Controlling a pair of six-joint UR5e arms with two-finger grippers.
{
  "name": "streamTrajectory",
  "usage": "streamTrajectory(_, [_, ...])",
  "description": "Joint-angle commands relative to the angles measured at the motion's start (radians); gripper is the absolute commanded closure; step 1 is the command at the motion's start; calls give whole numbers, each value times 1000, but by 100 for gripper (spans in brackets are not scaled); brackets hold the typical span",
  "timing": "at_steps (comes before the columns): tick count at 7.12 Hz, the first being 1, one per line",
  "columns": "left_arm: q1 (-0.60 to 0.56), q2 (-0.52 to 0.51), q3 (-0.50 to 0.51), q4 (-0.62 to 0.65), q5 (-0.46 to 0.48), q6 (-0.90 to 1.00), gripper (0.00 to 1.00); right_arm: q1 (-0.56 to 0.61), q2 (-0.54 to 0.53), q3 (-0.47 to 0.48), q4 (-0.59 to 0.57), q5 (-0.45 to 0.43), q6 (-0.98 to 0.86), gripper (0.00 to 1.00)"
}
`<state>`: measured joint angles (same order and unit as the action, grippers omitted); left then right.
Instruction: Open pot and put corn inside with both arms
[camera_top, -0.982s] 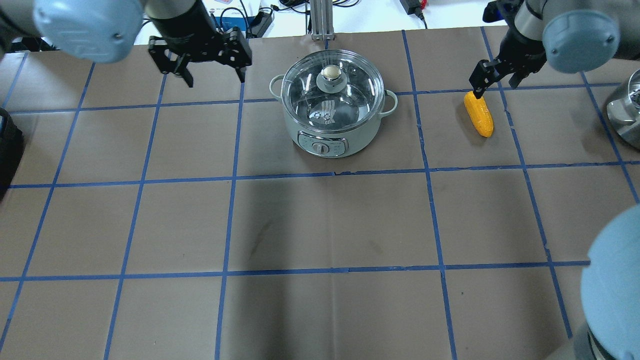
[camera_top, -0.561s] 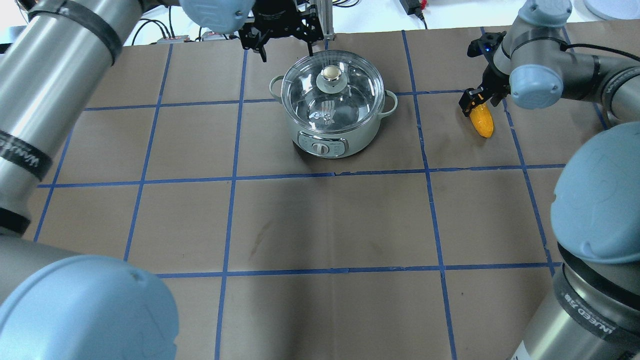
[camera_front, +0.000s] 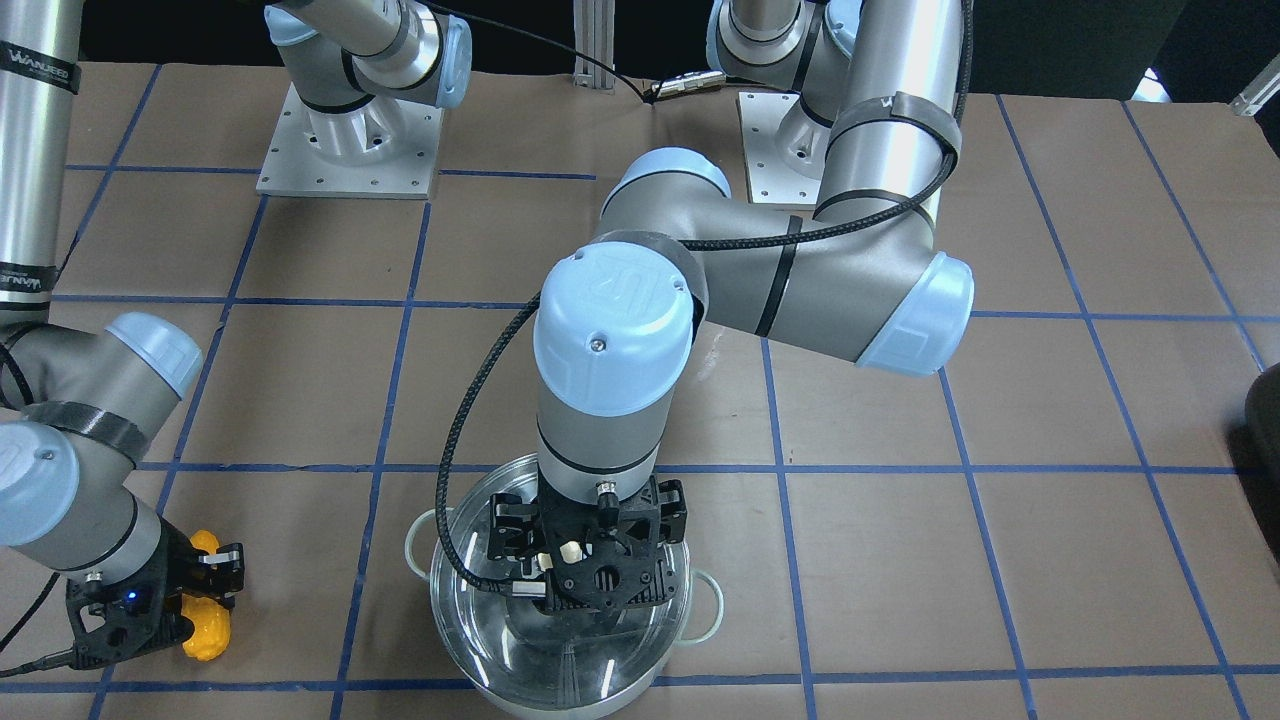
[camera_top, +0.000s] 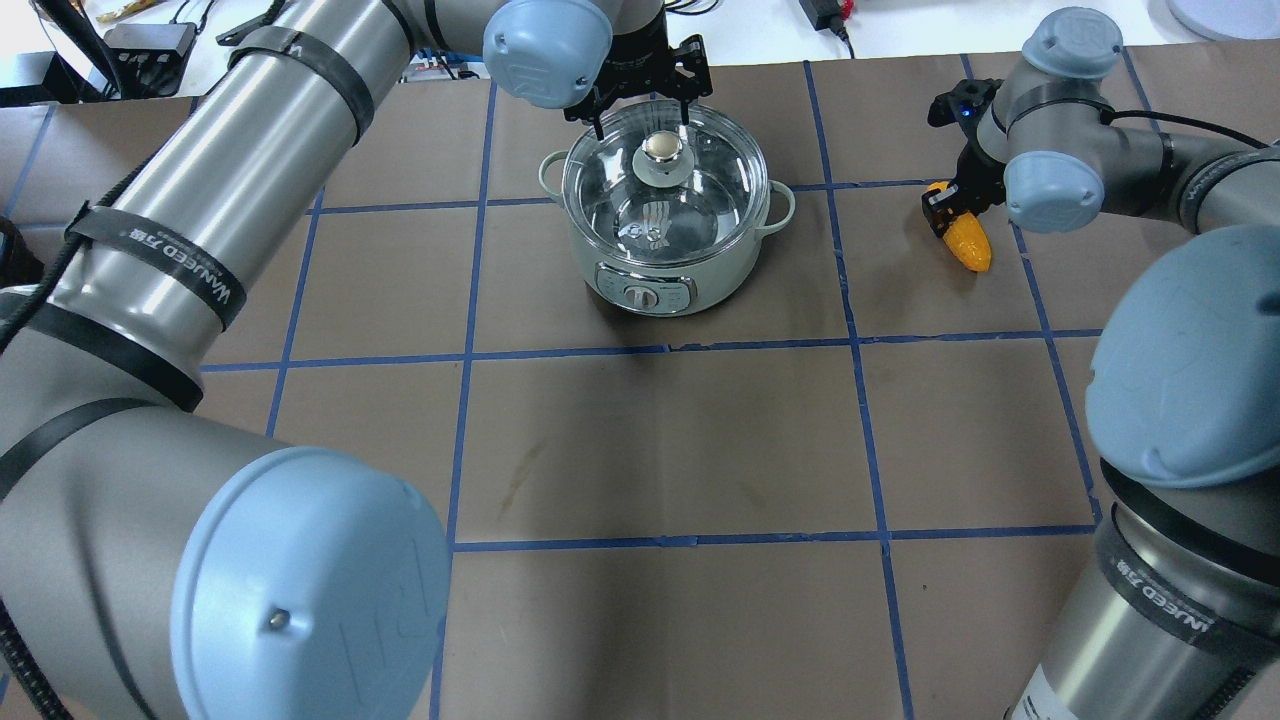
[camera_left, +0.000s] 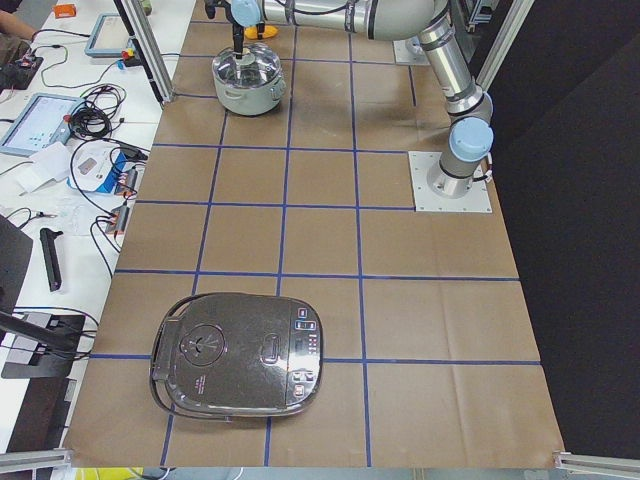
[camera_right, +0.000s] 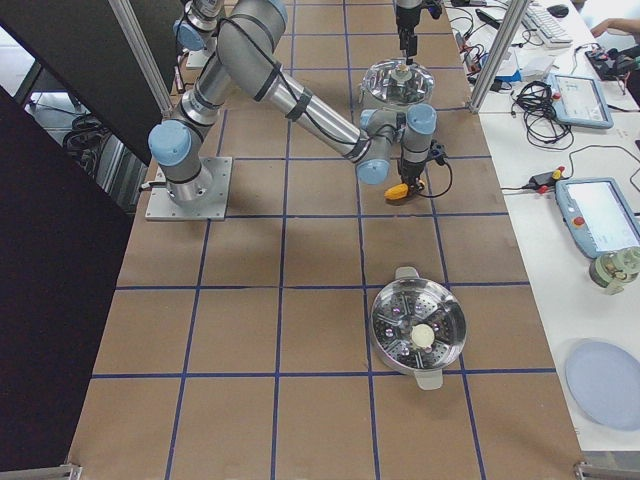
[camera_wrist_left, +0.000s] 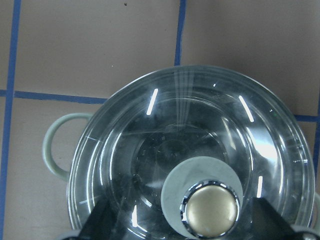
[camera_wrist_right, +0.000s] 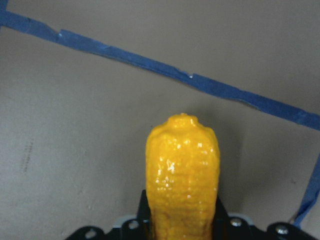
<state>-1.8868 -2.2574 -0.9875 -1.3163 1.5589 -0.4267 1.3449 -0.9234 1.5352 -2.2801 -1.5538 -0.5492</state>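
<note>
**A:** Where was the corn (camera_top: 970, 248)?

**B:** Lying on the brown tabletop (camera_top: 650, 440), well to the right of the pot (camera_top: 660, 270), with the right gripper (camera_top: 947, 208) clamped around its far end.

**A:** And the pot?

**B:** Its glass lid (camera_top: 720, 190) was on. The left gripper (camera_top: 641, 118) hung just above, its 2 fingers (camera_top: 686, 105) spread apart on either side of the knob (camera_top: 662, 147).
</note>
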Motion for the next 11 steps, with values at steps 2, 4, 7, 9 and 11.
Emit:
streamTrajectory(2, [-25,-30,0,8,1,-17,2,2,-176,-17,251,-5,23,92])
streamTrajectory(4, [-25,-31,0,9,3,-15,18,13,-271,-21,368,4,43,91])
streamTrajectory(7, [-25,-19,1,8,3,-8,78,14,-425,-18,551,5,77,91])
streamTrajectory(9, [1,109,6,-77,7,87,79,34,-420,-23,548,14,106,91])
streamTrajectory(11, [201,234,-23,-239,12,229,79,174,-393,-38,495,73,252,91])
